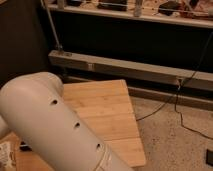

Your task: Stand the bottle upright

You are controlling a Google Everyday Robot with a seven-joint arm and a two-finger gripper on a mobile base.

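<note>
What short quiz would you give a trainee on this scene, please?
1. True or false: the gripper is in view.
2. What hides most of the table's left part? A) the arm B) a box C) a cloth
3. Where does the bottle show?
Key: 1 false, the gripper is out of frame. 2 A. 3 at the lower left edge, cut off by the frame, beside the arm.
</note>
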